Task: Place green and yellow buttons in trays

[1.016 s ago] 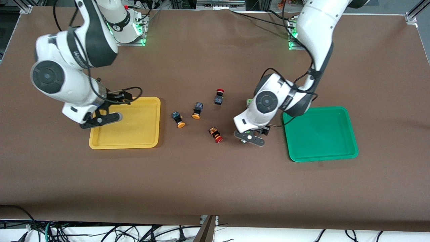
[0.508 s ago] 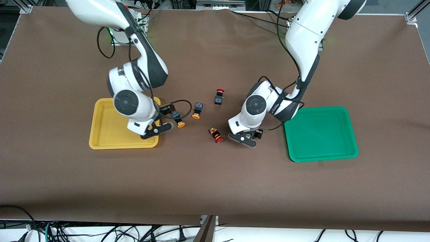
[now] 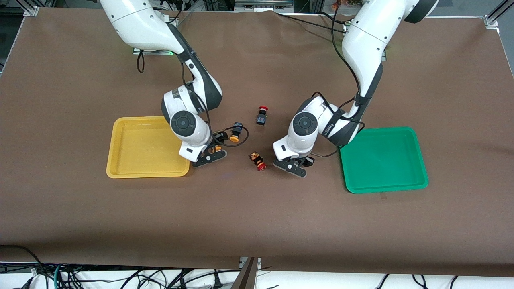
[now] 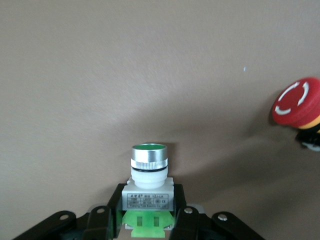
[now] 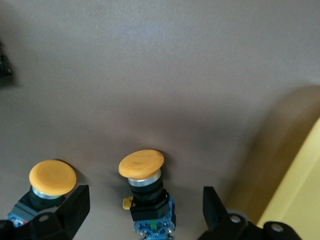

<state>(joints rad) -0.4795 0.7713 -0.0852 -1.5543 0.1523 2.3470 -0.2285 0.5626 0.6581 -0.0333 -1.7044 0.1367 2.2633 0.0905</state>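
Observation:
In the left wrist view my left gripper [image 4: 148,216] is shut on the white body of a green button [image 4: 148,167], low at the table beside the green tray [image 3: 385,160]. In the front view it [image 3: 294,166] is between that tray and a red button. My right gripper [image 3: 209,157] is open, low around a yellow button [image 5: 145,182] beside the yellow tray [image 3: 140,148]; its fingers [image 5: 75,200] stand well clear of the button's body. A second yellow button [image 3: 235,136] lies just beside it. The other green button is hidden.
Two red buttons lie on the brown table: one [image 3: 258,160] close to my left gripper, toward the right arm's end, and one [image 3: 262,114] farther from the front camera. Both trays hold nothing.
My right arm has swung from over the yellow tray to the yellow button beside it and come down. My left gripper has come down a little.

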